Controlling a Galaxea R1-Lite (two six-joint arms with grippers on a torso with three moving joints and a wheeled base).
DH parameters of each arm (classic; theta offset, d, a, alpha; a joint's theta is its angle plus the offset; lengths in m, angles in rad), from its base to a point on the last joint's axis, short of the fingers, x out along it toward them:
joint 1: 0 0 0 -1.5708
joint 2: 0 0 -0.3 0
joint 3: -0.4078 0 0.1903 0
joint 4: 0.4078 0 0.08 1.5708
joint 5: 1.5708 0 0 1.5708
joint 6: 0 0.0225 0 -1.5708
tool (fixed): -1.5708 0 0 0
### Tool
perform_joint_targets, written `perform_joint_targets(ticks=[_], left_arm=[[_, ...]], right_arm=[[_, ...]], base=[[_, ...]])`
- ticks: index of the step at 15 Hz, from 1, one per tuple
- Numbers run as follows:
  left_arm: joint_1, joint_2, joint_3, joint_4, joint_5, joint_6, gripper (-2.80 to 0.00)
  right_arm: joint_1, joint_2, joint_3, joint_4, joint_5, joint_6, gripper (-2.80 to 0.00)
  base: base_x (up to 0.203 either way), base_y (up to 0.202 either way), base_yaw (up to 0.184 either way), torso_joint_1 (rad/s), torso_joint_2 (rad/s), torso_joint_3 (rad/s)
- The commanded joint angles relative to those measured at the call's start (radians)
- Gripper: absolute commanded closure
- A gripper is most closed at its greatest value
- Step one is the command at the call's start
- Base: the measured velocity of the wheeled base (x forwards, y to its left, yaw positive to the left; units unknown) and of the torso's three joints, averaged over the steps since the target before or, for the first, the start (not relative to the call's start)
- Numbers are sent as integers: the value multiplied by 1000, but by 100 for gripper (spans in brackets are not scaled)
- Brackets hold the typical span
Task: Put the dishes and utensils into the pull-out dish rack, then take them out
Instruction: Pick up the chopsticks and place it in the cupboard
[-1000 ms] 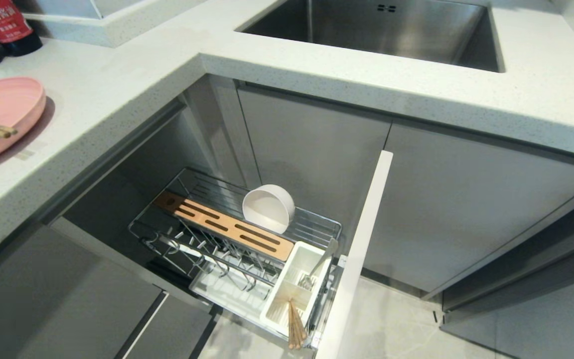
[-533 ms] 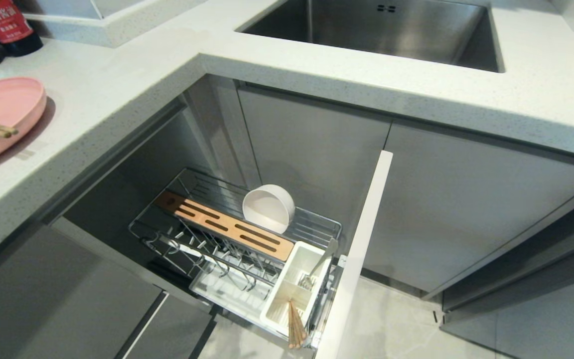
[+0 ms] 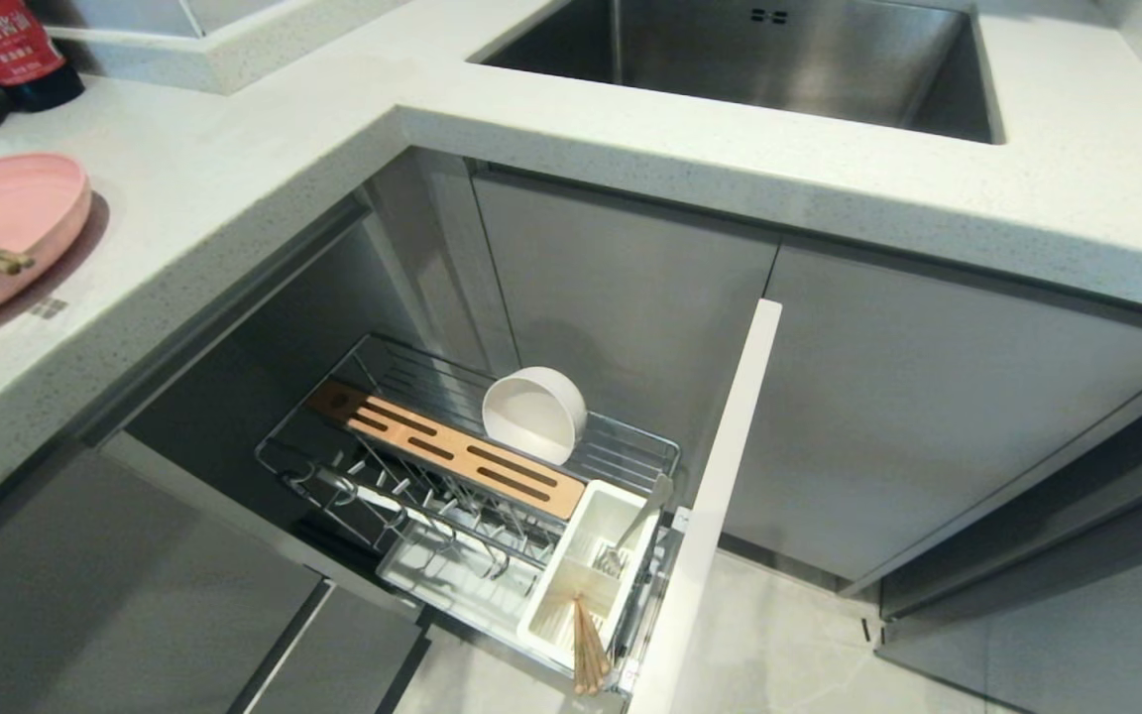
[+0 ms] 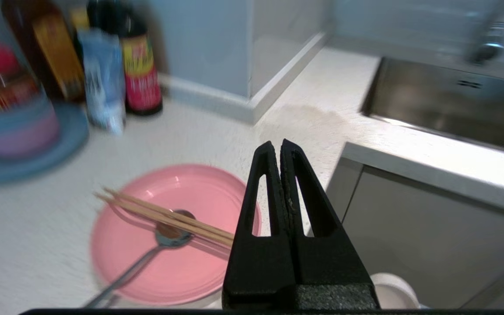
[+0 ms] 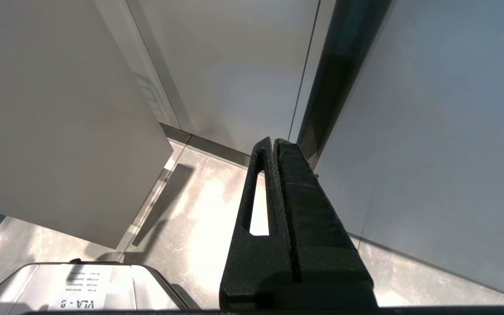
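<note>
Two grippers, both clenched on nothing. Left gripper hangs above the speckled white countertop, black fingers pressed together, tips off the right side of the wide flat pink plate. Right gripper is low by the floor, fingers pressed together, pointing at the grey cabinet fronts; neither arm shows in the head view.

Pink plate sits on the countertop at the left. Pair of thin light wooden chopsticks lies across it, resting over the bowl of the slim long-handled grey metal spoon, whose handle runs out past the plate rim.

Pull-out chrome wire dish rack is drawn out below the countertop corner, pale front panel edge-on to the head camera. Small cream-white round bowl stands on its edge on the far wire shelf, just behind the slotted wooden strip. Upright plate prongs hold nothing. White plastic utensil box at the panel end holds a steel fork in one compartment and a bundle of wooden chopsticks in the nearer one, ends sticking out over the box rim.

Stainless sink is set in the countertop beyond the rack. Dark sauce bottle with red label and a blue-white packet stand by the wall; stacked pink and blue bowls sit on a blue-grey plate beside them, blurred.
</note>
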Motion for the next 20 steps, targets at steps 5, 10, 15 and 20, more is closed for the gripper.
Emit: perform_joint_targets(ticks=[5, 10, 15, 20], left_arm=[[-29, 338, -231, 198, 262, -265, 0], [-29, 435, -500, 680, 325, -493, 0], [-26, 484, -508, 735, 391, -560, 0], [-24, 538, -507, 737, 402, -563, -280]], right_arm=[[0, 0, 0, 0, 0, 0, 0], [0, 0, 0, -1, 0, -1, 0], [0, 0, 0, 0, 0, -1, 0], [0, 0, 0, -1, 0, 0, 0]], base=[[0, 0, 0, 0, 0, 0], [0, 0, 0, 0, 0, 0], [0, 0, 0, 0, 0, 0], [0, 0, 0, 0, 0, 0]])
